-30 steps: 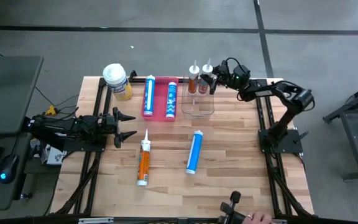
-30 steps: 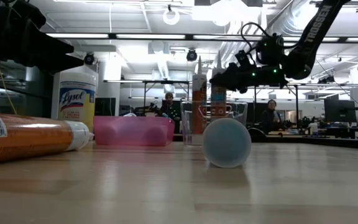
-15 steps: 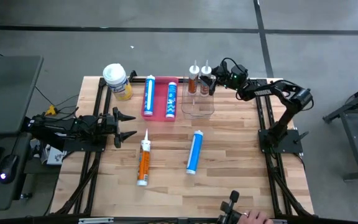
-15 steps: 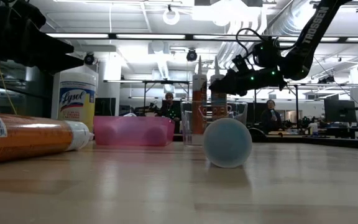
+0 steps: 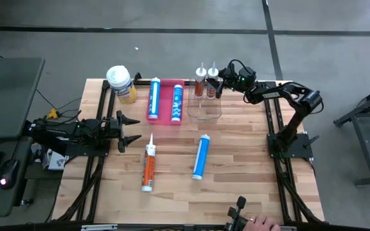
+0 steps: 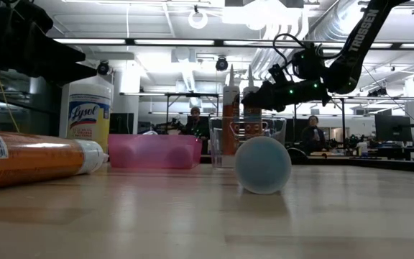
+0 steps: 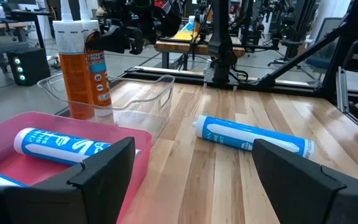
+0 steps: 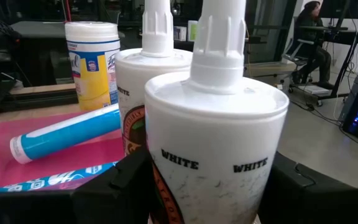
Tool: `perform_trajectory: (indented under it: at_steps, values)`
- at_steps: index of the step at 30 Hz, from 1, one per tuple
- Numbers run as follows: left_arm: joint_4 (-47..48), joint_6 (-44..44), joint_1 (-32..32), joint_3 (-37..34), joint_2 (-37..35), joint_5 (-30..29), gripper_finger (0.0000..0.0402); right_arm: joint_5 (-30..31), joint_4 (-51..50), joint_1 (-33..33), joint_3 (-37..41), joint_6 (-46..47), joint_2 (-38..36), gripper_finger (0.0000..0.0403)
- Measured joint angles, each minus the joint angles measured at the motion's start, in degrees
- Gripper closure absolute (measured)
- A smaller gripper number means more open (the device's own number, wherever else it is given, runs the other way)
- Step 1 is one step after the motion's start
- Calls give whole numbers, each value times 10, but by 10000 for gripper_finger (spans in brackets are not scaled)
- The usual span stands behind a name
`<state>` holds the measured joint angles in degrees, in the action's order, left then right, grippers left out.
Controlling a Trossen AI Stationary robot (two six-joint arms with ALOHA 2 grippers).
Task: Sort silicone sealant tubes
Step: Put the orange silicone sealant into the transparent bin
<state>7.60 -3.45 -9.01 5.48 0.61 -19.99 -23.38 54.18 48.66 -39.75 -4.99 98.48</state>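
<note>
Two orange sealant tubes stand upright, nozzles up, in a clear container at the far middle: one free, the other between the fingers of my right gripper, which is shut on it. Two blue tubes lie in a pink tray. A third blue tube and a third orange tube lie flat on the table. My left gripper is open and empty at the table's left side. My right gripper pinches the orange tube's upper body, just below its white shoulder, one finger on each side. The fingers come level from the table's right side, across the tube. The tube stands upright, its lower end inside the clear container beside the other orange tube.
A yellow wipes jar with a white lid stands at the far left beside the pink tray. A person's hand shows at the near edge. Bare wood lies between the two loose tubes and the near edge.
My right gripper has shifted slightly to the left at the clear container and its wrist has sunk a little, still around the orange tube. The tube has come down with it, still upright in the container.
</note>
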Motion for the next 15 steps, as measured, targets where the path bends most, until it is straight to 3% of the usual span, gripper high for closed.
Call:
perform_trajectory:
  at_steps: [15]
  values:
    - [0,0,0,0,0,0,82,7,1,0,0,0,1,197]
